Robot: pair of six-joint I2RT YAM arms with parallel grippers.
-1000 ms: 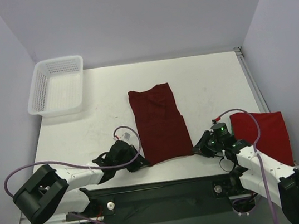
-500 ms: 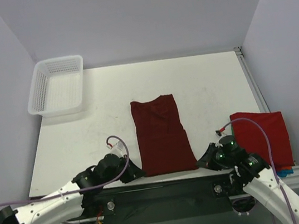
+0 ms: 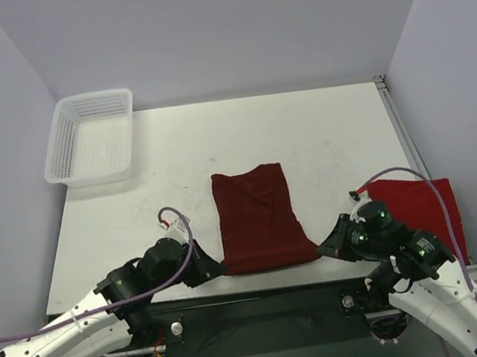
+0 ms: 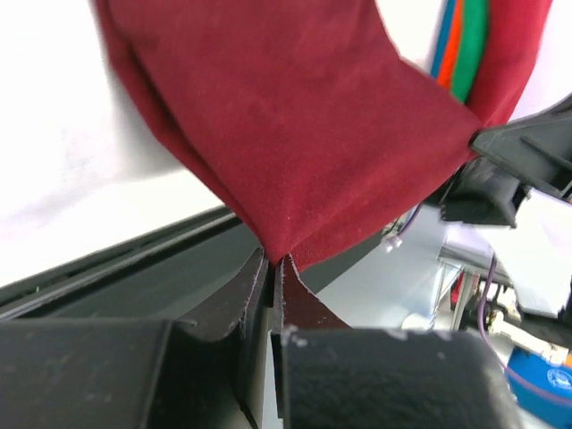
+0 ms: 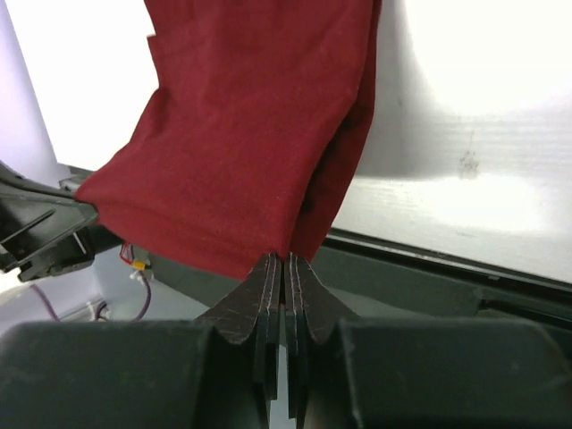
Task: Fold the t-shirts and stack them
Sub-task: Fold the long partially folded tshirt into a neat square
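A dark maroon t-shirt (image 3: 261,218) lies as a long folded strip in the middle of the table, its near end lifted at the front edge. My left gripper (image 3: 214,270) is shut on its near left corner (image 4: 277,250). My right gripper (image 3: 324,250) is shut on the near right corner (image 5: 284,246). The cloth (image 4: 295,134) stretches taut between them and rises over the table's front edge (image 5: 402,255). A brighter red t-shirt (image 3: 423,209) lies folded at the right edge of the table, behind the right arm.
A white mesh basket (image 3: 91,138) stands at the back left corner. The black rail (image 3: 258,306) with both arm bases runs along the near edge. A blue object (image 4: 545,393) lies off the table, low at the right of the left wrist view.
Both grippers have drawn the maroon shirt's near end toward the front edge and lifted it. The shirt has slid nearer. The right gripper closed slightly more on its corner.
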